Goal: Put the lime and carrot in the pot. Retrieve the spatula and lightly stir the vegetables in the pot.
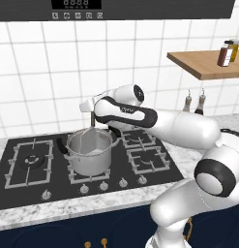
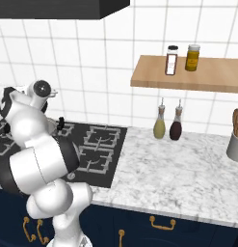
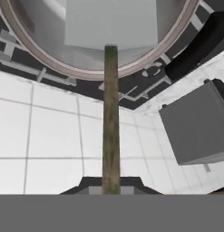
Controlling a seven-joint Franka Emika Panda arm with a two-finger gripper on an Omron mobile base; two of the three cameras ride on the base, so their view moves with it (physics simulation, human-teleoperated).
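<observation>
The steel pot (image 1: 90, 155) stands on the middle burner of the black hob (image 1: 24, 181). Directly above it my gripper (image 1: 92, 114) points down, shut on the thin dark handle of the spatula (image 1: 93, 127), which hangs upright into the pot. In the hand view the handle (image 3: 111, 122) runs from my gripper (image 3: 111, 186) to the light-grey blade (image 3: 111, 22) inside the pot's rim (image 3: 38, 61). The lime and the carrot are hidden; the blade covers only the middle of the part of the pot's inside that I see.
Tiled wall stands close behind the hob. A wooden shelf (image 1: 203, 65) with spice jars (image 1: 227, 52) hangs at the right, with two bottles (image 2: 160, 126) (image 2: 177, 126) below it on the marble counter (image 2: 188, 169). A grey utensil holder (image 2: 234, 147) stands far right.
</observation>
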